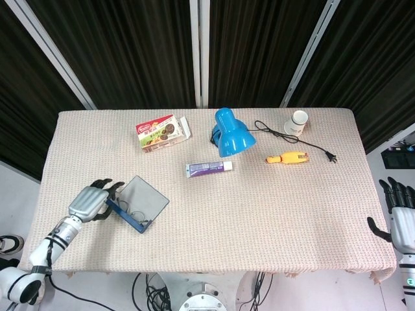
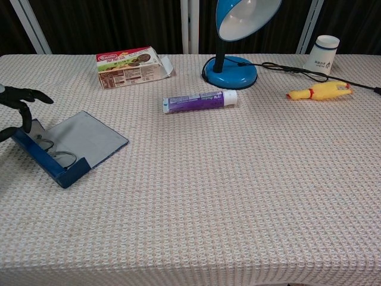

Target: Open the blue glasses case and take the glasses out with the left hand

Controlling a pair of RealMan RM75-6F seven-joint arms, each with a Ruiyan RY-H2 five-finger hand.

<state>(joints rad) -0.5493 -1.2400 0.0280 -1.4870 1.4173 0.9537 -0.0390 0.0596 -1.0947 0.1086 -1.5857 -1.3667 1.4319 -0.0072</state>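
Note:
The blue glasses case (image 1: 143, 200) lies open near the table's front left, its grey lid (image 2: 84, 139) flat on the cloth. The glasses (image 2: 55, 156) rest in the blue tray, and they show faintly in the head view too (image 1: 135, 214). My left hand (image 1: 91, 201) is at the case's left end, fingers over the tray's rim and thumb below it, gripping that end. In the chest view only the dark fingers of the left hand (image 2: 19, 99) show at the frame's left edge. My right hand (image 1: 400, 217) hangs off the table's right edge, fingers apart, holding nothing.
A biscuit box (image 1: 162, 132) lies at the back left. A blue desk lamp (image 1: 231, 133) stands mid-back, its cord running to a plug (image 1: 331, 156). A purple tube (image 1: 209, 168), a yellow rubber chicken (image 1: 287, 157) and a white cup (image 1: 297, 121) are also there.

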